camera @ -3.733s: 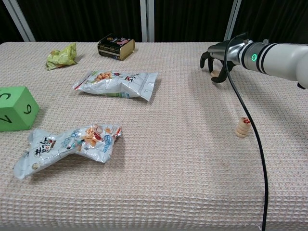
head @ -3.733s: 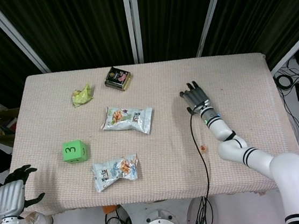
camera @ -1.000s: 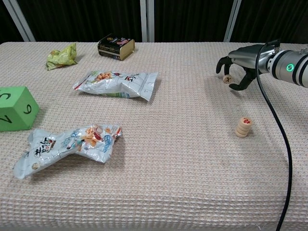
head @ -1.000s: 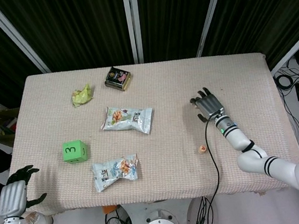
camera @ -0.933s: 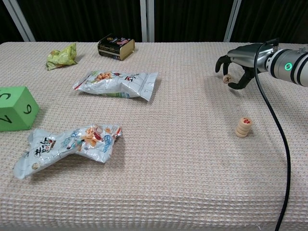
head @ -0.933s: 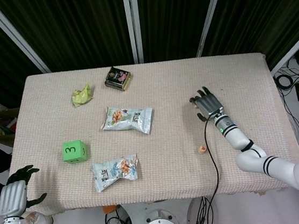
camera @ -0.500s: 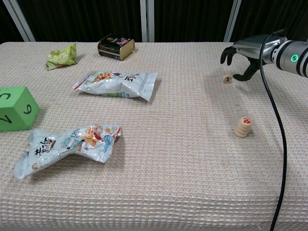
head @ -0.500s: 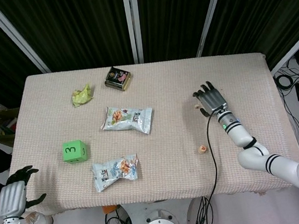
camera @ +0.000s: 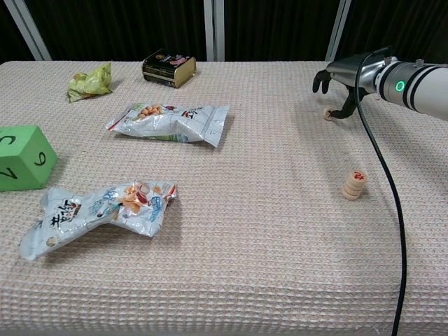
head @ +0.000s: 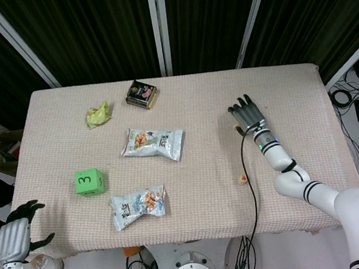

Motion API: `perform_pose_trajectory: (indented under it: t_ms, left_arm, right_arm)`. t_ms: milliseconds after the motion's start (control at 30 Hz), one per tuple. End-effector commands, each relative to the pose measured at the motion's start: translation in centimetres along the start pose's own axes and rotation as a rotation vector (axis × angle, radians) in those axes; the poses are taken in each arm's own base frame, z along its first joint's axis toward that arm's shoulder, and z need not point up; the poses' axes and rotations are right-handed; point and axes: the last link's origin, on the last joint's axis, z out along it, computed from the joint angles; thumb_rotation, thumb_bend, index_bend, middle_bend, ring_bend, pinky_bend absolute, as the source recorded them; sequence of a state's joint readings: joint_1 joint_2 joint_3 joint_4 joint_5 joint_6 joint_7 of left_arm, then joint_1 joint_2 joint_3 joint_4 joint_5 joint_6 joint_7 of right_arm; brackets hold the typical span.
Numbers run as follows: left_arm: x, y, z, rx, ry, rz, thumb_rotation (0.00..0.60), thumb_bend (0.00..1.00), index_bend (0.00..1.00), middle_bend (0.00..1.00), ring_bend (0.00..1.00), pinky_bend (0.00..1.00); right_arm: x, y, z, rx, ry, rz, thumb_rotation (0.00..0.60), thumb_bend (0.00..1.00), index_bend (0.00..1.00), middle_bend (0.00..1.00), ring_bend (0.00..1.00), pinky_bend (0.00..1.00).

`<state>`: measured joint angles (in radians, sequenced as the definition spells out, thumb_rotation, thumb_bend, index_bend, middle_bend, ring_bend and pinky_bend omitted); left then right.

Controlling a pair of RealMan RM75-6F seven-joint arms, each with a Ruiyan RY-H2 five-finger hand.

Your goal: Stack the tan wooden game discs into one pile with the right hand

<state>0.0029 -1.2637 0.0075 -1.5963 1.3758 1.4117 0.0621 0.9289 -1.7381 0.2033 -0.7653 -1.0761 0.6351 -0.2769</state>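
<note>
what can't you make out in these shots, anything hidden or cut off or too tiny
- Right hand: chest view; whether its fingers touch the loose disc is unclear; in head view that disc shows beside the thumb.
- Disc pile: count too small to tell in either view.
- Left hand: head view only, off the table corner, arm cut by the frame edge.
- Dark tin: label too small to read.

head view: looks steeply down from high above the near edge, taking in the whole counter (head: 181,89), dark curtains behind it and floor at both sides.
chest view: sits low at the near edge, facing across the counter (camera: 266,280) toward the curtains, much closer in.
shared: green cube (head: 89,182) (camera: 21,158), both snack bags, dark tin (head: 141,94) (camera: 168,68), disc pile (head: 242,179) (camera: 353,184), right robot hand (head: 247,115) (camera: 336,80).
head view only: left robot hand (head: 16,237), off the counter's near left corner.
</note>
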Motion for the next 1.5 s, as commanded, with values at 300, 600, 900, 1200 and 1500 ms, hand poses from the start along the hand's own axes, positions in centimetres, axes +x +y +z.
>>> perform_pose_trajectory:
  t_ms: [300,600,900,1200,1500]
  left_arm:
    - [-0.2,-0.2,0.0,0.000,-0.006,-0.004,0.600,0.13,0.28,0.16,0.13,0.18]
    - [-0.2,-0.2,-0.1,-0.003,-0.004,-0.004,0.600,0.13,0.28,0.16,0.13,0.18]
    - [-0.3,-0.4,-0.1,0.005,-0.006,-0.007,0.600,0.13,0.28,0.16,0.13,0.18]
    - [-0.3,-0.4,-0.1,0.005,-0.007,-0.007,0.600,0.13,0.28,0.16,0.13,0.18]
    - [-0.3,-0.6,-0.3,0.011,-0.007,-0.009,0.600,0.13,0.28,0.16,0.13,0.18]
  right_arm:
    - [0.2,0.1,-0.7,0.033,0.013,-0.027,0.600,0.29,0.25,0.26,0.05,0.00]
    - [-0.5,0.2,-0.7,0.022,0.000,-0.052,0.600,0.29,0.35,0.26,0.05,0.00]
    - [-0.8,-0.2,0.0,0.015,-0.007,-0.061,0.600,0.30,0.39,0.26,0.05,0.00]
    - [-0.9,-0.3,0.1,0.018,0.003,-0.053,0.600,0.30,0.40,0.27,0.05,0.00]
    - [-1.0,-1.0,0.5,0.028,0.011,-0.054,0.600,0.30,0.44,0.29,0.05,0.00]
